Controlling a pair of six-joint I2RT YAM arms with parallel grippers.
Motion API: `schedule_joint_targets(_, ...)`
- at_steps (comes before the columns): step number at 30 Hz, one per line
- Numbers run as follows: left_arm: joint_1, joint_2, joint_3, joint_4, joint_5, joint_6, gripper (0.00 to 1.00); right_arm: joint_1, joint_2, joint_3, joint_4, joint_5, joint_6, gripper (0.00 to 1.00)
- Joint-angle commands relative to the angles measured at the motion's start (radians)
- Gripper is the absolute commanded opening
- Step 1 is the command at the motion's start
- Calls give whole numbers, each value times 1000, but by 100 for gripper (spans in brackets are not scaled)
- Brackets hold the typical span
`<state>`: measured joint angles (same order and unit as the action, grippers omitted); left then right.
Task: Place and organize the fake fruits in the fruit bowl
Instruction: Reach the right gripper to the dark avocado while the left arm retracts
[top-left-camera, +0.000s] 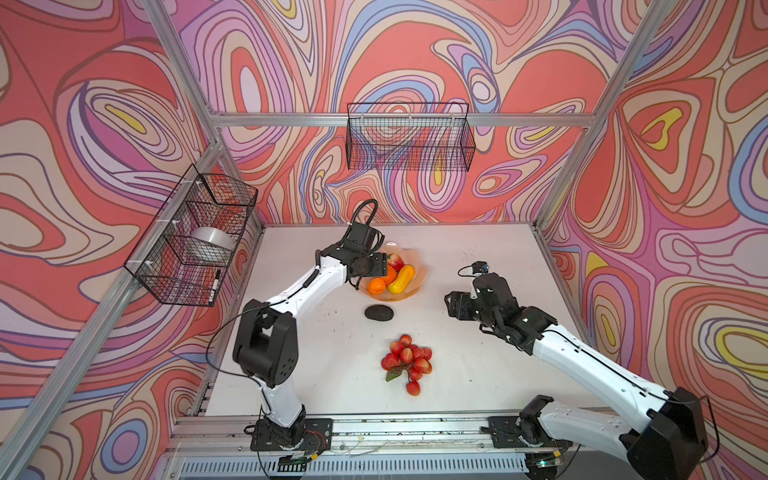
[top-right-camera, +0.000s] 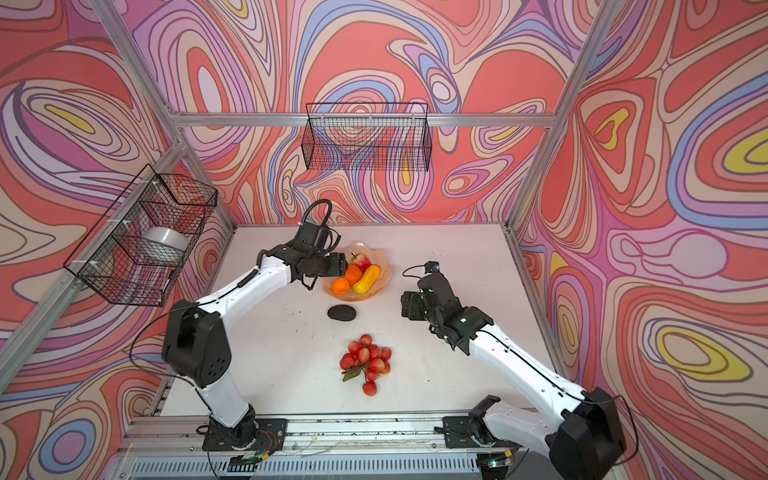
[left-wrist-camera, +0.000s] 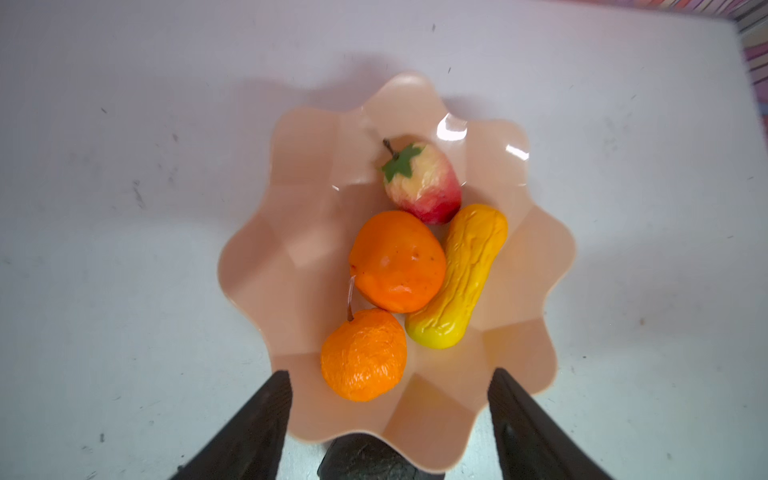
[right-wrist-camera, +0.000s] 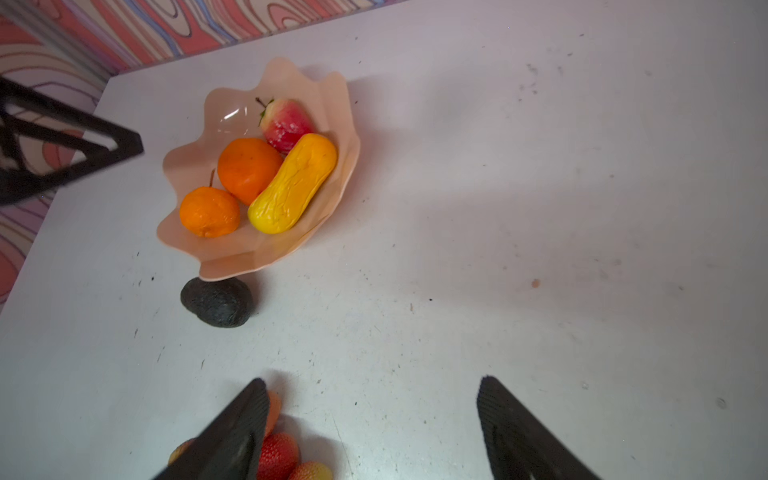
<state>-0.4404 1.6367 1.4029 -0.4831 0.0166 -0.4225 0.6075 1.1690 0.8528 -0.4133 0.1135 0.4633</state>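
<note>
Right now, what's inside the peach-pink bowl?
The fruit bowl holds four: a red-yellow apple, a larger orange, a smaller orange and a yellow-orange elongated fruit. The bowl floor around them is visible.

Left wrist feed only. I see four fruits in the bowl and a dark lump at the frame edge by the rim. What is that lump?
Observer: It's the avocado, lying on the table just outside the fruit bowl, on the side nearer the arm bases.
Operator: Any other fruit outside the bowl?
Observer: Yes, the bunch of red berries. It lies on the table closer to the arm bases, apart from the avocado.
Operator: Where's the right arm?
Observer: The right end effector is open with nothing between its fingers. It hovers over bare table beside the bowl.
</note>
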Motion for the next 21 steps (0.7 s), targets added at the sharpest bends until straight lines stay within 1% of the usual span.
schedule_joint_targets(1,12,-236,-124,84,-83,4,81,89,83,44,100,-83,-85,82)
schedule_joint_targets(3,14,-402,-249,118,-115,-7,84,142,154,62,135,-90,-107,83)
schedule_joint_targets(7,14,-707,-466,127,-148,-34,88,174,280,76,238,-164,-137,83)
schedule_joint_targets(9,14,-844,-537,83,-187,-59,90,187,351,108,254,-173,-163,83)
schedule_joint_targets(12,16,-989,-611,1,-227,-103,93,198,455,173,254,-189,-194,83)
schedule_joint_targets(14,16,-1051,-639,-48,-241,-125,93,204,516,212,255,-194,-198,83)
schedule_joint_targets(16,16,-1090,-647,-88,-259,-139,94,208,570,242,255,-174,-195,82)
schedule_joint_targets(18,17,-1111,-641,-115,-266,-149,94,210,597,264,261,-144,-190,82)
schedule_joint_targets(21,17,-1115,-628,-131,-263,-148,94,210,667,290,279,-130,-189,82)
